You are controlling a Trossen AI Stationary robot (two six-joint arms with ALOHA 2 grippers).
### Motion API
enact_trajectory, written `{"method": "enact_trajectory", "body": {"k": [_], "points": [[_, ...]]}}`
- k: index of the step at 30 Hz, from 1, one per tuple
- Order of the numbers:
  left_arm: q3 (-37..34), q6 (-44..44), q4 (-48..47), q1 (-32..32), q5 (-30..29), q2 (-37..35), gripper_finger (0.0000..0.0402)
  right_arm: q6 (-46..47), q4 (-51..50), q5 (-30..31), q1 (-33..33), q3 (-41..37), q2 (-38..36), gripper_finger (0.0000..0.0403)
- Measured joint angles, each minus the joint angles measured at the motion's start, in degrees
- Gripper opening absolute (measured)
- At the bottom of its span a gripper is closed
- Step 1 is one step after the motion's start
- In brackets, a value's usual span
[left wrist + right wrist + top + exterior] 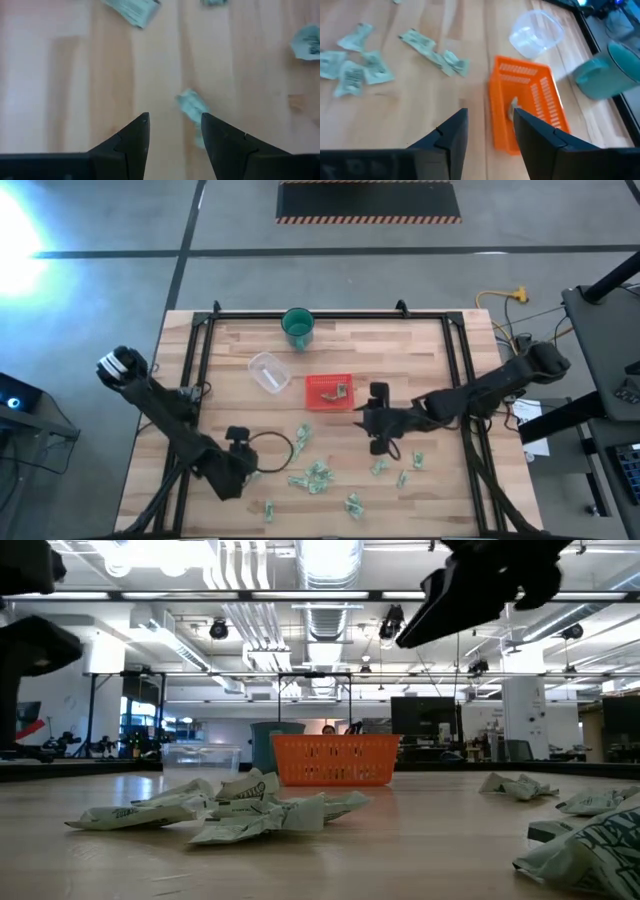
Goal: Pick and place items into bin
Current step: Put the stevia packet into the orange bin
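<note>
The red tray (328,391) stands on the table near its middle, with one pale-green piece (340,390) lying in it. Several pale-green crumpled pieces (312,474) lie scattered on the wood nearer the front edge. My right gripper (490,127) is open and empty, just to the right of the tray (530,100) and pointing at it. My left gripper (172,132) is open and empty above the table at the front left. One piece (192,107) lies just ahead of its fingertips, partly hidden behind one finger.
A clear rectangular container (268,372) lies left of the tray and a green cup (298,327) stands near the far edge. A black frame rail (330,314) runs round the table. In the low view, pieces (230,810) lie in front of the tray (335,760).
</note>
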Motion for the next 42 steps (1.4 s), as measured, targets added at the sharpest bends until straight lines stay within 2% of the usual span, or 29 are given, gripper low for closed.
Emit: {"method": "enact_trajectory", "body": {"k": [5,13,24,28,35,38,42], "points": [[3.15,-0.86,0.09,0.0,3.22,3.34,0.0162,0.53,-0.06,0.05,2.36,-0.01,-0.75,0.0139],[3.22,-5.19,-2.3,0.0,5.76,5.93,0.0162,1.51,-0.21,-0.02,3.94,-0.01,0.44,0.0134],[3.03,-5.3,-2.3,0.0,6.45,6.18,0.0157,1.94,-0.13,-0.04,4.06,-0.01,0.5,0.0132],[2.7,-5.28,-2.18,0.0,6.69,6.18,0.0121,2.6,-0.15,-0.06,4.17,-0.01,0.5,0.0128],[2.55,-2.24,-2.33,0.0,6.66,6.18,0.0016,2.59,-0.17,-0.13,4.43,-0.01,0.5,0.0128],[2.83,-0.16,-2.36,-0.07,5.13,6.18,0.0006,2.86,-0.17,-0.13,4.43,-0.01,0.5,0.0125],[3.32,3.76,-2.38,-0.04,-0.38,6.18,0.0001,2.99,-0.15,-0.13,4.68,-0.01,0.5,0.012]]}}
